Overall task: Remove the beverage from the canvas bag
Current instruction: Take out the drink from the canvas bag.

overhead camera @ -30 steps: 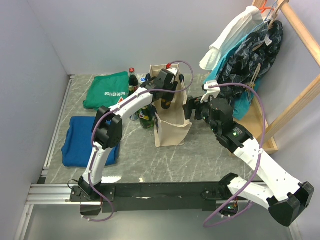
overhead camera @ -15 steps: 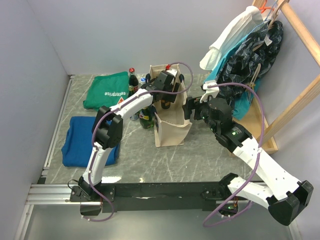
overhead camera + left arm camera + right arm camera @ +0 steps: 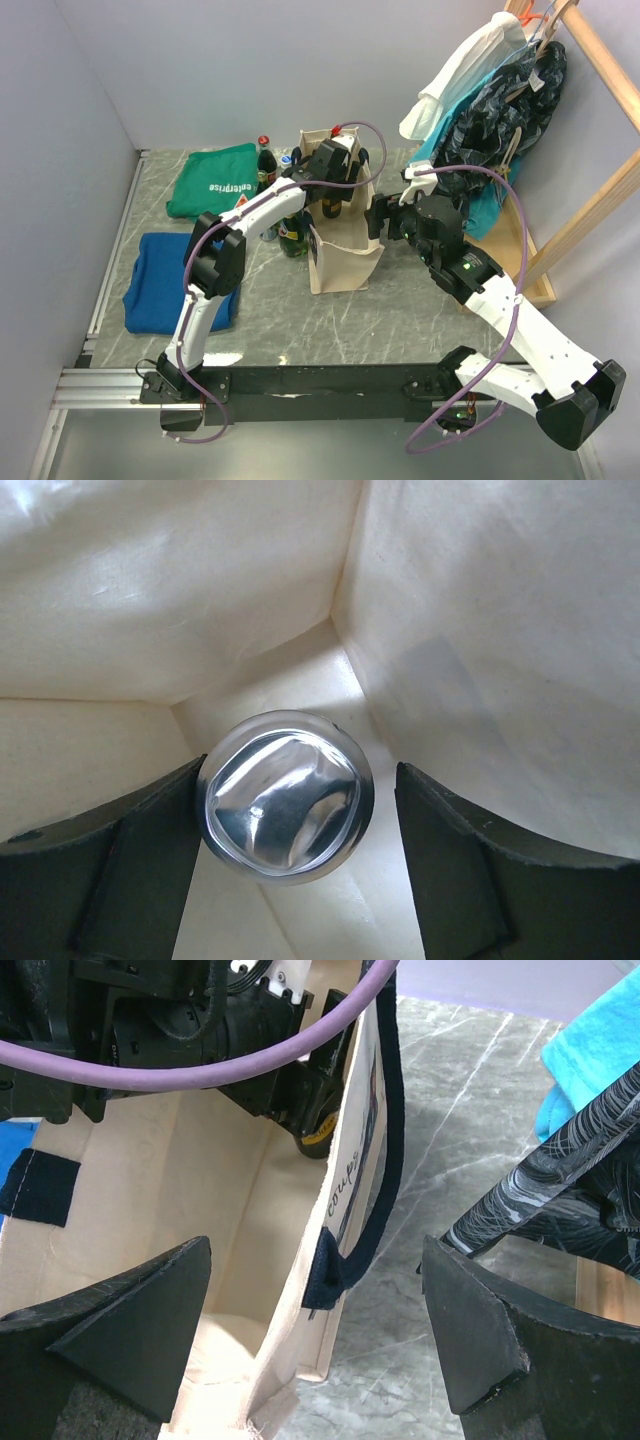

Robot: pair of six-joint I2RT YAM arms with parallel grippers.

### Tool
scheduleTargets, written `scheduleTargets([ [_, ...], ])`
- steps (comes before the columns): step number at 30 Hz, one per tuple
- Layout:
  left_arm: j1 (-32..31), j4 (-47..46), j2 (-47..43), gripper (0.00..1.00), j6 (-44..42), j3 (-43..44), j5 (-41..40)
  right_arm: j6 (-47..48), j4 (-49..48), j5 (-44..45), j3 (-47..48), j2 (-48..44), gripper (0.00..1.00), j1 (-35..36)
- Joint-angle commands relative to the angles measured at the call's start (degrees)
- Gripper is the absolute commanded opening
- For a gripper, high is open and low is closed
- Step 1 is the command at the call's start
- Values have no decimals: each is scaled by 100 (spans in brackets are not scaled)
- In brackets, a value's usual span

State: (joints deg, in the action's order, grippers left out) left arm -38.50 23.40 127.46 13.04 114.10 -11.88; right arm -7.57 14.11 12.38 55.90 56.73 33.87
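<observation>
Beverage sits loose between spread left fingers; spread right fingers straddle canvas bag.

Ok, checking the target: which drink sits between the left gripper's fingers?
The silver-topped one inside the canvas bag, flanked by the open left gripper. The other bottles stand outside the bag, on the table.

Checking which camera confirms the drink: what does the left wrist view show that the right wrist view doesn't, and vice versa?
Left wrist only: the shiny top of a bottle standing in the canvas bag, between the fingers of the open left claw. Right wrist only: the navy handle, the marble table, the left arm reaching in, and the open right claw framing the bag's wall. Both: the bag's cream interior.
</observation>
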Motion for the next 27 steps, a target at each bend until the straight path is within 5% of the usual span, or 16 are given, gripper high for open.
scheduleTargets([
  [1,-26,-178,-380,78,58,51,-87,54,-233,27,9,5,92,15],
  [6,-35,-195,-380,72,58,6,-86,54,-242,19,0,5,92,6],
  [18,-26,-169,-415,40,32,-29,-104,54,-233,19,0,22,92,15],
  [22,-35,-178,-432,1,58,-11,-121,54,-242,19,0,5,92,15],
  [27,-35,-143,-467,1,6,112,-69,54,-224,36,9,5,91,6],
])
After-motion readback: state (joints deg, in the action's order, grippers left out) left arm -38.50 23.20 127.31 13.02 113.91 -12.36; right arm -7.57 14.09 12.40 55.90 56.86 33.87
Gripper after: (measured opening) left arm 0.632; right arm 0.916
